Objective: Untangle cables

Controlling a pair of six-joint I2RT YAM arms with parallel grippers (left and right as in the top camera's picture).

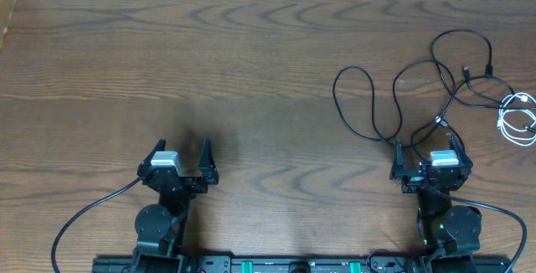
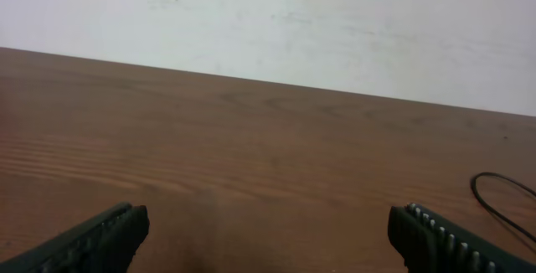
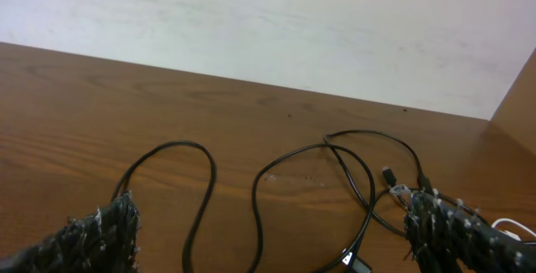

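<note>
The black cables point(image 1: 394, 105) lie on the right half of the tabletop point(image 1: 251, 55), just beyond the right tool point(image 1: 425, 146), which stands spread wide and holds nothing. They are thin, round, smooth cords thrown into loose, crossing loops. The tangle's long axis runs from near left to far right, and its leftmost loop is a narrow oval stretched near to far. Small dark plug ends show at the far right and near the middle of the tangle. The white cable point(image 1: 517, 115) is a short cord folded into a tight little coil at the right edge, just right of the black loops. The left tool point(image 1: 182, 147), well apart on the left, is equally wide open and empty over bare, brown, wood-grained board.
</note>
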